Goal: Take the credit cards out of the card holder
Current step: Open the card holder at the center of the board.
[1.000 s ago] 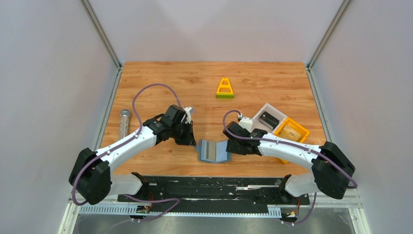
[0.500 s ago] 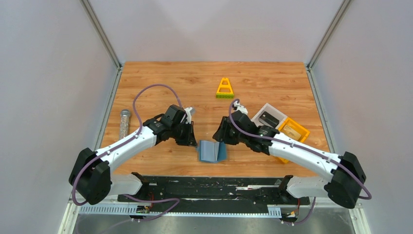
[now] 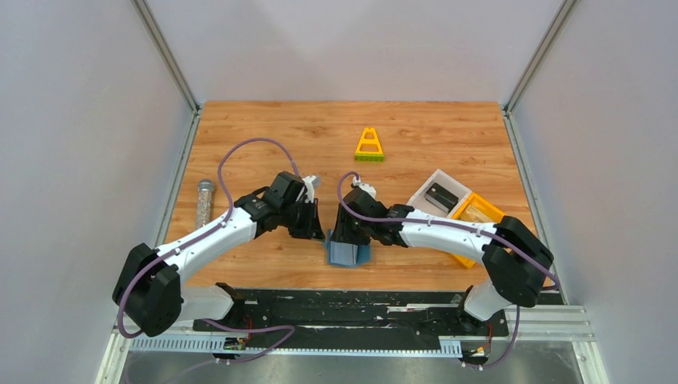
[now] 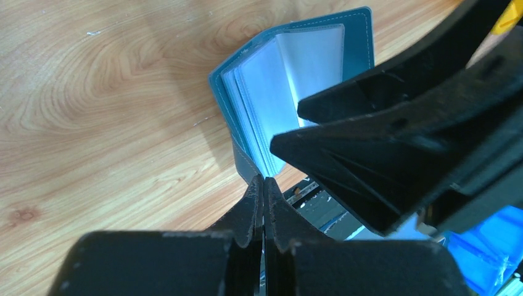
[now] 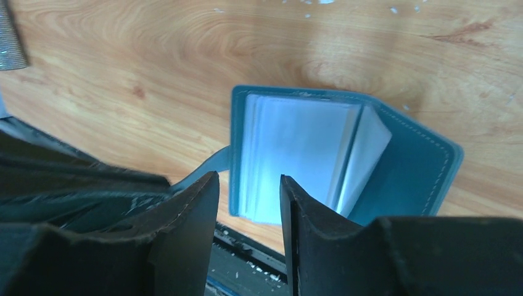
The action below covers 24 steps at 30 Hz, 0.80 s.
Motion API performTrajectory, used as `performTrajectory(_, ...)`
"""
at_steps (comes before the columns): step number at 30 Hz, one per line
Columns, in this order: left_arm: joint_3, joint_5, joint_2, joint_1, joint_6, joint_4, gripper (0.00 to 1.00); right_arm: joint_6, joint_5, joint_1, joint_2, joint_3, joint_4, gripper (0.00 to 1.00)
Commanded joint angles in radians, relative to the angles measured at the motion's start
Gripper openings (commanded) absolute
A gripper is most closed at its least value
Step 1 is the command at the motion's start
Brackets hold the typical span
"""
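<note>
The slate-blue card holder lies half open near the table's front edge, its clear sleeves fanned up. No card shows in the sleeves. My left gripper is shut on the holder's small tab at its left edge. My right gripper hovers open just above the sleeves, with nothing between its fingers. In the top view it is right over the holder. A dark grey-black credit card lies in the white bin.
A white bin and a yellow bin stand side by side at the right. A yellow triangular block sits further back. A silver cylinder lies at the left edge. The black base rail runs just in front of the holder.
My right arm has swung left from beside the bins to right over the card holder. The holder's right panel has folded up. The left gripper has stayed put on the tab.
</note>
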Motion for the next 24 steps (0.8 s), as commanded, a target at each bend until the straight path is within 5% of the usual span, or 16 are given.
performTrajectory(1, 0.0, 0.012, -0.042, -0.004, -0.006, 0.026, 0.0, 0.011, 0.065, 0.003, 0.037, 0.041, -0.016, 0.44)
performTrajectory(11, -0.004, 0.009, -0.045, -0.004, -0.007, 0.029, 0.0, 0.002, 0.058, 0.003, 0.093, 0.044, -0.013, 0.52)
performTrajectory(24, -0.002, -0.019, -0.046, -0.003, 0.002, 0.01, 0.0, 0.014, 0.137, 0.004, 0.062, 0.016, -0.081, 0.47)
